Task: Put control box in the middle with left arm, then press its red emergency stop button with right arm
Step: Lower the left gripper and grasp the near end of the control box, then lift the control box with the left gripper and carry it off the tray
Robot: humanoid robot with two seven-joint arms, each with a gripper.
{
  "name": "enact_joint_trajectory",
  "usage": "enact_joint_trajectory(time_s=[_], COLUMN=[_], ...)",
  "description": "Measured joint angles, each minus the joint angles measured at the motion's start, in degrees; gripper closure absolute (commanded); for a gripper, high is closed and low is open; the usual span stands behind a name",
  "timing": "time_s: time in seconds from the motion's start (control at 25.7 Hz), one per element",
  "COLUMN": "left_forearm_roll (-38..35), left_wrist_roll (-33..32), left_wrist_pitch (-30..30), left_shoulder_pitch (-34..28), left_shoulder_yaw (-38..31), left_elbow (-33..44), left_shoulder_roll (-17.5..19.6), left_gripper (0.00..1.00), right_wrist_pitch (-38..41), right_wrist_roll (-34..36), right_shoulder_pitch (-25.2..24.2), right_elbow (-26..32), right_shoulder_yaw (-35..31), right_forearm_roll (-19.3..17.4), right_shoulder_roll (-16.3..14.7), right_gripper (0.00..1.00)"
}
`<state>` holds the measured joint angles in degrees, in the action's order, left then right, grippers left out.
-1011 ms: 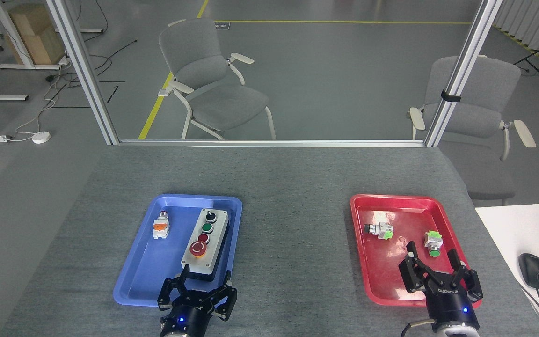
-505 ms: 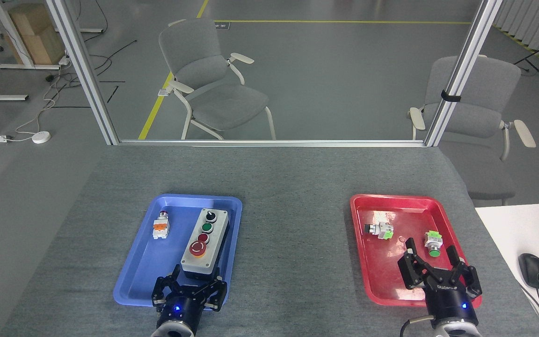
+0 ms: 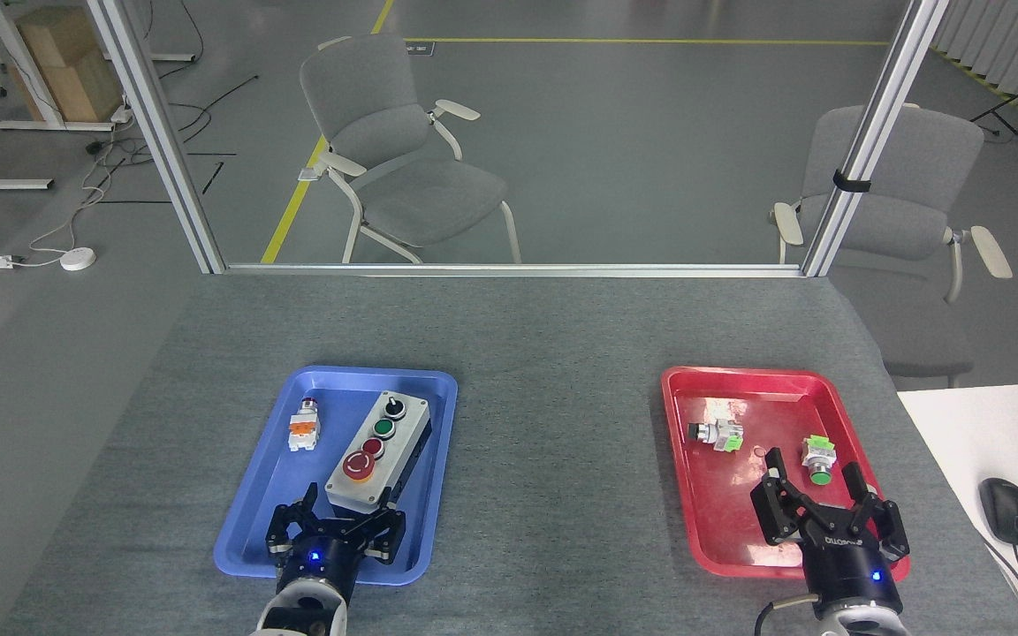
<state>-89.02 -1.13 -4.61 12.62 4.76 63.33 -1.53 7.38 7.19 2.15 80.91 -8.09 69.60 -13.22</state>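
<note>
The control box (image 3: 381, 446) lies slanted in the blue tray (image 3: 284, 521), its near end swung to the left. Its controls run from the black knob at the far end to the red emergency stop button (image 3: 357, 465) near me. My left gripper (image 3: 350, 505) has its fingers on both sides of the box's near end, still open. My right gripper (image 3: 816, 486) hovers open over the near part of the red tray (image 3: 695, 521), holding nothing. The middle (image 3: 553, 459) is bare speckled grey cloth between the trays.
A small white-and-orange switch (image 3: 304, 427) lies in the blue tray left of the box. Two loose push-button switches (image 3: 716, 434) (image 3: 818, 459) lie in the red tray. A white desk with a mouse (image 3: 1006, 511) stands at the right edge.
My left gripper moved left and stayed open around the box's near end, which swung left with it so the box now lies slanted. The right gripper barely moved.
</note>
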Motion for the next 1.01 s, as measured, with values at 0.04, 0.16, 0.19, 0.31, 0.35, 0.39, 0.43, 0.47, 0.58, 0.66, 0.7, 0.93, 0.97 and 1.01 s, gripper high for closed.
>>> enact_joint_trajectory(time_s=[0.04, 0.16, 0.19, 0.31, 0.35, 0.39, 0.43, 0.47, 0.58, 0.66, 0.7, 0.93, 0.97, 1.01], left_forearm_roll=[0.2, 1.1, 1.3, 1.7, 1.8, 1.8, 1.9, 2.0, 2.3, 2.5, 2.5, 2.9, 3.1, 3.3], left_wrist_roll=[0.0, 0.2, 0.2, 0.4, 0.5, 0.6, 0.7, 0.8, 0.9, 0.9, 0.9, 0.9, 0.9, 0.9], left_wrist_pitch=[0.2, 0.7, 0.8, 1.8, 2.1, 2.3, 2.6, 2.7, 3.2, 3.4, 3.5, 3.6, 3.6, 3.6], left_shoulder_pitch=[0.6, 2.0, 2.3, 3.0, 3.2, 3.4, 3.6, 3.7, 4.1, 4.3, 4.4, 5.9, 6.4, 6.7], left_shoulder_yaw=[0.0, 0.0, 0.0, 0.1, 0.1, 0.1, 0.1, 0.2, 0.3, 0.5, 0.5, 0.6, 0.6, 0.6], left_elbow=[-0.8, -2.8, -3.2, -3.8, -3.9, -3.9, -4.0, -4.1, -4.5, -4.8, -5.1, -8.3, -8.9, -9.5], left_shoulder_roll=[0.0, 0.0, 0.0, -0.4, -0.5, -0.6, -0.8, -0.9, -1.3, -1.5, -1.5, -1.6, -1.6, -1.6], left_gripper=[0.01, 0.01, 0.01, 0.01, 0.01, 0.01, 0.01, 0.01, 0.01, 0.01, 0.01, 0.01, 0.01, 0.01], right_wrist_pitch=[0.0, 0.0, 0.0, -0.1, -0.1, -0.1, -0.1, -0.1, -0.1, -0.1, -0.1, -0.1, -0.1, -0.1], right_wrist_roll=[0.0, 0.0, 0.0, 0.0, -0.1, -0.1, -0.1, -0.1, -0.2, -0.2, -0.2, 0.0, 0.0, 0.0], right_shoulder_pitch=[0.1, 0.2, 0.2, 0.2, 0.2, 0.2, 0.2, 0.2, 0.3, 0.2, 0.2, 0.1, 0.1, 0.2], right_elbow=[-0.1, -0.8, -0.9, -1.2, -1.3, -1.4, -1.5, -1.5, -1.7, -1.8, -1.9, -2.1, -2.2, -2.2], right_shoulder_yaw=[0.0, 0.0, 0.1, 0.1, 0.1, 0.0, 0.0, 0.0, 0.0, 0.0, 0.0, 0.0, 0.0, 0.0], right_forearm_roll=[0.0, 0.0, 0.1, 0.1, 0.2, 0.2, 0.2, 0.2, 0.3, 0.2, 0.2, 0.0, 0.0, 0.0], right_shoulder_roll=[-0.1, -0.2, -0.2, -0.2, -0.2, -0.2, -0.2, -0.2, -0.2, -0.3, -0.5, -1.2, -1.3, -1.3], right_gripper=[0.01, 0.01, 0.01, 0.01, 0.01, 0.01, 0.01, 0.01, 0.01, 0.01, 0.01, 0.01, 0.01, 0.01])
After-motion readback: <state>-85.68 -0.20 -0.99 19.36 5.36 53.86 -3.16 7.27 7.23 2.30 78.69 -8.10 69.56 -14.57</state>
